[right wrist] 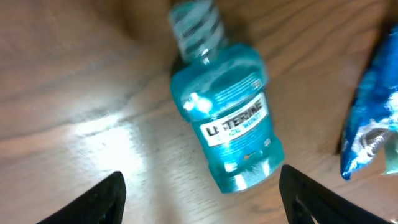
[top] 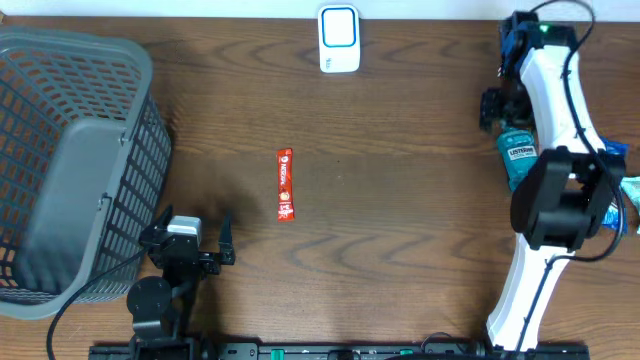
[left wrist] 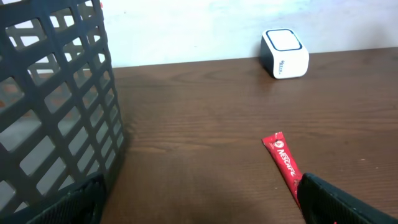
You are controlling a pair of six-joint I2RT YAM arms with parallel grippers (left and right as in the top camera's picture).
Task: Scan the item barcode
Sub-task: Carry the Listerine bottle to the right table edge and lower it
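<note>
Colours over a brown wood-grain tabletop (top: 400,200)
Grey lattice basket (top: 60,60); red sachet (top: 285,184) with white lettering; white scanner (top: 339,38) outlined in blue; teal mouthwash bottle (right wrist: 233,134), dark-lettered label; glossy blue packet (right wrist: 370,118).

Dark wood-grain table (top: 400,230): grey plastic mesh basket (top: 150,170) at left, white-and-blue box scanner (top: 339,38) at far edge, red coffee sachet (top: 285,184) near centre, teal mouthwash bottle (right wrist: 233,127) lying beside blue foil packet (right wrist: 367,118) at right

"Listerine" stood in dark letters on the label of the teal mouthwash bottle (right wrist: 233,124), "Nescafé" ran along the red sachet (left wrist: 285,163), dark print on the white scanner (left wrist: 285,55) was too small to read
</note>
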